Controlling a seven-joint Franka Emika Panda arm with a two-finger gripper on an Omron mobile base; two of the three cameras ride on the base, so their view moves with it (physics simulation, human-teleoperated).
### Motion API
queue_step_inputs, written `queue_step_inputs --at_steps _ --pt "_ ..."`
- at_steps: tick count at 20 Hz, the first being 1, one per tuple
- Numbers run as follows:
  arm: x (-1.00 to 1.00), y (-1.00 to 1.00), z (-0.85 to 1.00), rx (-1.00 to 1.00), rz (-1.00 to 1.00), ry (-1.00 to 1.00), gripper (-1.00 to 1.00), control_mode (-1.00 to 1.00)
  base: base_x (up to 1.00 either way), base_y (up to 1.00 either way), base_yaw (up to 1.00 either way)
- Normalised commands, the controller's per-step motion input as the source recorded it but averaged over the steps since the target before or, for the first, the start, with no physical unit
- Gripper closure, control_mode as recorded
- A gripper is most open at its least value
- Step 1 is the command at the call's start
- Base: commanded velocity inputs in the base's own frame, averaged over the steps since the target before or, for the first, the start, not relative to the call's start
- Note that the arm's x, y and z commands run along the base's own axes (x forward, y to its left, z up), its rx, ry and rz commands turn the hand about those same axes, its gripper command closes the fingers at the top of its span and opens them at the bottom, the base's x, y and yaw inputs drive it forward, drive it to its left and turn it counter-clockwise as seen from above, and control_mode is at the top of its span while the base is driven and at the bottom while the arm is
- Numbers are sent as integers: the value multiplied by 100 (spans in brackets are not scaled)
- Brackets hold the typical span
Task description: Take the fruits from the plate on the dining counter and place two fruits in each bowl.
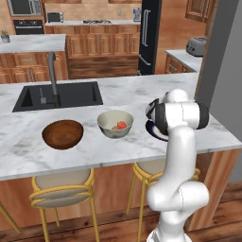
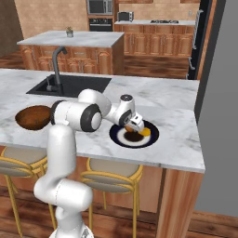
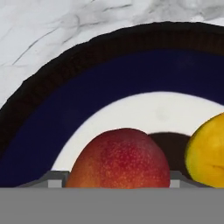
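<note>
Hand: gripper low over the plate near the counter's right edge, straddling a red fruit; whether it is clamped, I cannot tell.
Risk: fruit rolls free, nudging the yellow fruit beside it.

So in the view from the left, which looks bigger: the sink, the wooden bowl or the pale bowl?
1. Sink, clearly the largest, though farther away.
2. Wooden bowl and pale bowl look much alike; I would not rank them.

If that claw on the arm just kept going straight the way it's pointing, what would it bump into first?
Most likely the reddish fruit, which sits right between the gripper fingers on the plate. Behind it is only the plate; the yellow fruit lies off to one side.
</note>
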Motion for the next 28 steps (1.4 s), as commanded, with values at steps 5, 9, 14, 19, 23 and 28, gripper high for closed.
queue_step_inputs --at_steps 5,9,14,19,23,28 --pt "-67 8 48 0 0 -9 100 -100 0 0 0" --pt "-47 3 81 0 0 -5 100 -100 0 0 0" --pt "-48 6 88 0 0 -5 100 -100 0 0 0" --pt "-37 32 72 1 4 -4 100 -100 0 0 0" --pt "-28 53 59 0 7 -3 100 -100 0 0 0" --pt "-15 70 51 0 15 -2 100 -100 0 0 0"
